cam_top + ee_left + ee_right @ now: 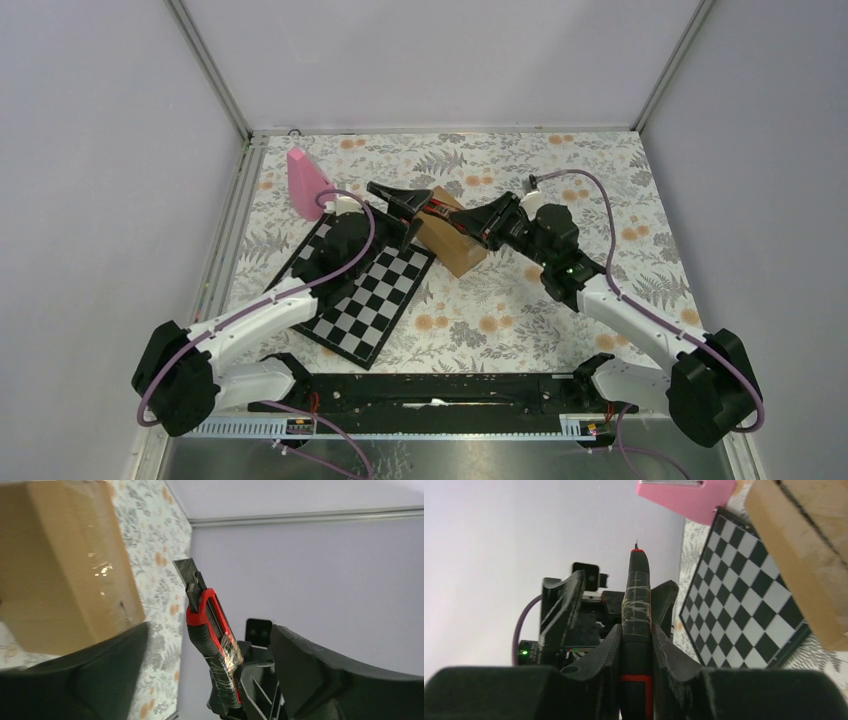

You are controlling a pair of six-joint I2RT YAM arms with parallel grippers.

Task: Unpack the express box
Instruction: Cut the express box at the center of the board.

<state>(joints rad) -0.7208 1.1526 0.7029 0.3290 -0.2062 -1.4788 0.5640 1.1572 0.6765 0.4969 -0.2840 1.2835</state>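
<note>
The express box [452, 240] is a small brown taped carton lying on the floral cloth beside the chessboard. It fills the upper left of the left wrist view [60, 565] and shows at the upper right of the right wrist view [804, 555]. My right gripper [482, 222] is shut on a red and black utility knife [636, 595], held above the box with the blade [186, 572] out. My left gripper [395, 212] is wide open, its fingers on either side of the knife's front end [210, 630] without touching it.
A black and white chessboard [365, 290] lies left of the box, under the left arm. A pink cone-like object [303, 180] stands at the back left. Grey walls and a metal frame enclose the table.
</note>
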